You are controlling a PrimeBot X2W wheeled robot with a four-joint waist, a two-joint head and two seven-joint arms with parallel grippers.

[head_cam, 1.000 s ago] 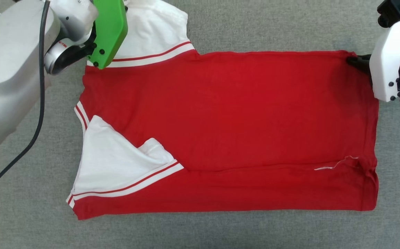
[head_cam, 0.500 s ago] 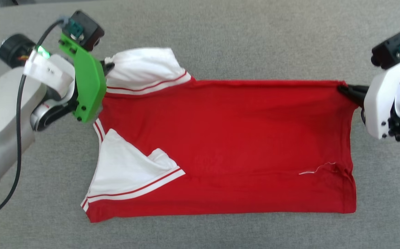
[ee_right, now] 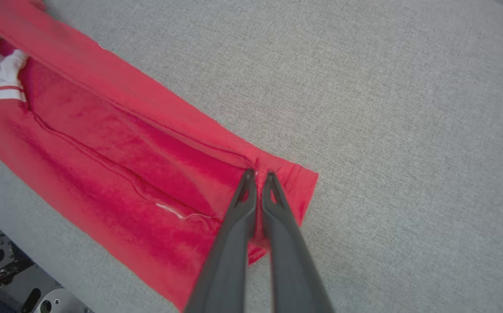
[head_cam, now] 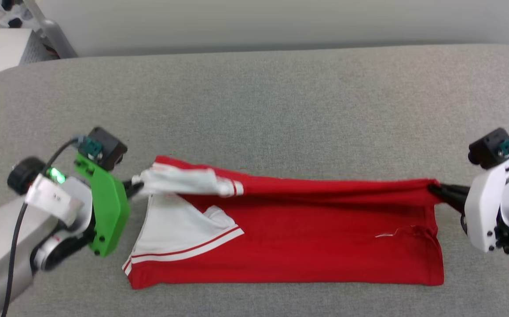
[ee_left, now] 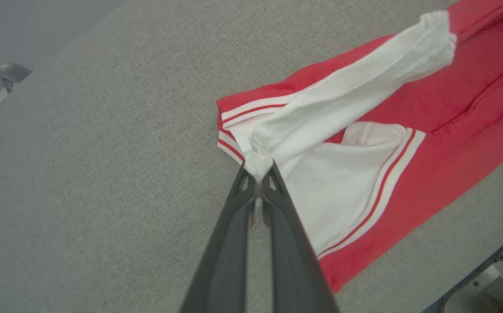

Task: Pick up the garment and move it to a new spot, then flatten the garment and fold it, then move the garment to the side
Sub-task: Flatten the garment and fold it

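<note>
Grey fabric-covered surface, pale wall behind its far edge. Only writing: a small white label on the left arm's wrist, next to the green bracket; the marks are too small to read.

The garment, red w/ white sleeves & red-white striped trim, lies across the near part of the surface. Its far edge is pulled taut between the two claws.

Left claw is at the garment's left end, fingers nearly together, pinching the tip of the upper white sleeve. In the left wrist view, white cloth is clamped between the tips.

Right claw is at the far right corner, closed on the red hem.

The lower white sleeve lies flat on the red body. A thin white thread sits near the right end.
</note>
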